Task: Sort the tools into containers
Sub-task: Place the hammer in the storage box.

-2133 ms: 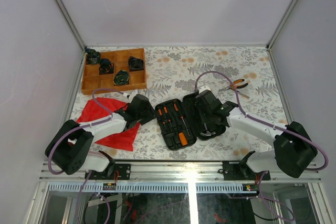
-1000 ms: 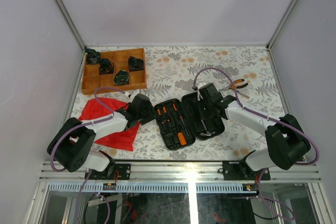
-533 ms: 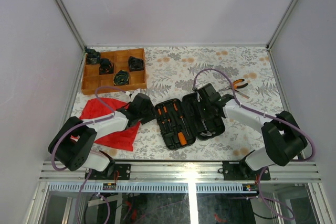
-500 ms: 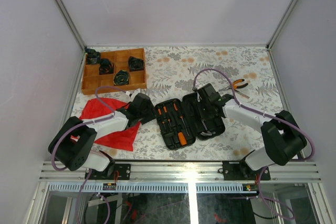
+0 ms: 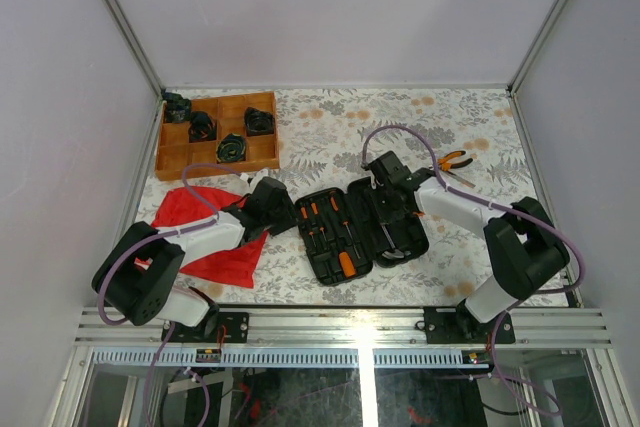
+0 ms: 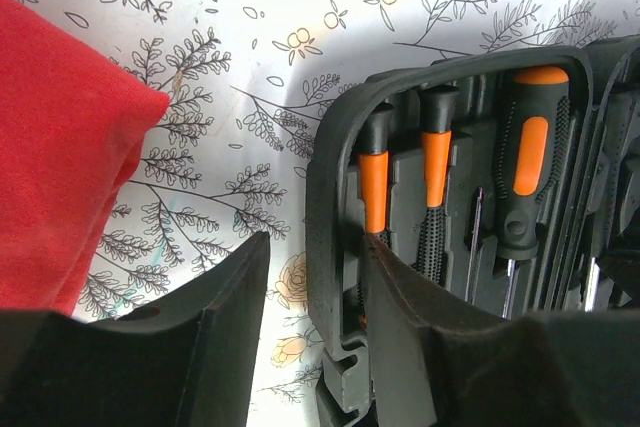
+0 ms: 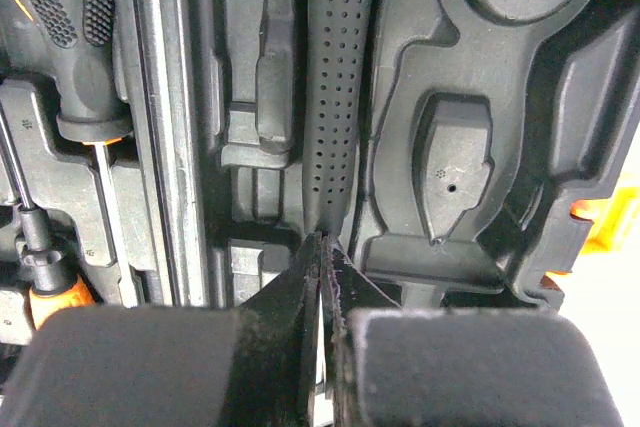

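Observation:
The black case (image 5: 390,232) lies open at the table's middle, with orange-and-black screwdrivers (image 5: 322,222) in its left half. In the left wrist view my left gripper (image 6: 315,292) stands open astride the case's left wall (image 6: 332,207). Its right finger (image 6: 400,317) is inside by the screwdrivers (image 6: 373,172), and its left finger (image 6: 225,317) is outside, apart from the wall. My right gripper (image 7: 322,245) is shut with nothing in it, its tips at the end of a dotted black handle (image 7: 335,97) in a moulded slot. Orange-handled pliers (image 5: 455,160) lie on the table, far right.
A wooden tray (image 5: 176,161) holding black parts stands at the far left. A red cloth (image 5: 190,217) lies under my left arm. The case's orange latch (image 7: 605,217) shows at its right edge. White walls close in the table.
My right gripper has shut, and it has turned a little over the case's right half. The left gripper's jaws have narrowed a little around the case wall.

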Tool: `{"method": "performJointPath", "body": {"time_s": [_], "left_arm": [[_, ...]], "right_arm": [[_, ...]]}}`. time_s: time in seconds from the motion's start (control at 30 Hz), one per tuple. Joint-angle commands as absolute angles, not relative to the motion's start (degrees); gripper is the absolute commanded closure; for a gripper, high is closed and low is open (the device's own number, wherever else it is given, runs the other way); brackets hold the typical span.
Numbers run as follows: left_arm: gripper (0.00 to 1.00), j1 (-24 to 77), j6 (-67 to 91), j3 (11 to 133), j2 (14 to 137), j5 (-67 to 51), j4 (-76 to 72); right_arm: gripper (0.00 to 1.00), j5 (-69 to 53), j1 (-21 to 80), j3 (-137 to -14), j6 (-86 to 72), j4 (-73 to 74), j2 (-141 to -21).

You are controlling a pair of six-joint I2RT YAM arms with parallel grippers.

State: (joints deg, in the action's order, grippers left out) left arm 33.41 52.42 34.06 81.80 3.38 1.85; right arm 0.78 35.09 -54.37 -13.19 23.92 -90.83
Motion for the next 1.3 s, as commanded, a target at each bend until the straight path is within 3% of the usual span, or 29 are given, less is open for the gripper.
{"method": "performJointPath", "body": {"time_s": [0.0, 0.5, 0.67, 0.87, 1.13, 1.27], "left_arm": [[0.61, 33.75, 50.81, 35.07, 82.38, 2.67, 1.13], [0.61, 33.79, 50.54, 35.16, 82.79, 2.24, 0.58], [0.61, 33.48, 49.79, 35.39, 83.08, 2.17, 0.83], [0.62, 30.89, 46.29, 37.54, 83.76, 2.68, 5.35], [0.61, 27.53, 42.21, 40.53, 85.32, 2.93, 8.89], [0.61, 25.32, 42.19, 41.78, 86.4, 1.88, 8.75]], "right_arm": [[1.0, -3.53, 35.42, -54.77, -13.1, 26.76, -96.74], [0.99, -5.52, 36.38, -54.48, -16.37, 29.2, -105.96], [0.99, -3.62, 36.39, -54.15, -17.31, 28.33, -103.4], [0.78, 1.49, 36.39, -54.89, -17.89, 26.35, -87.28], [0.65, 10.88, 35.54, -53.87, -19.12, 25.58, -73.58], [0.58, 12.71, 29.7, -51.51, -21.17, 26.78, -72.06]]}}
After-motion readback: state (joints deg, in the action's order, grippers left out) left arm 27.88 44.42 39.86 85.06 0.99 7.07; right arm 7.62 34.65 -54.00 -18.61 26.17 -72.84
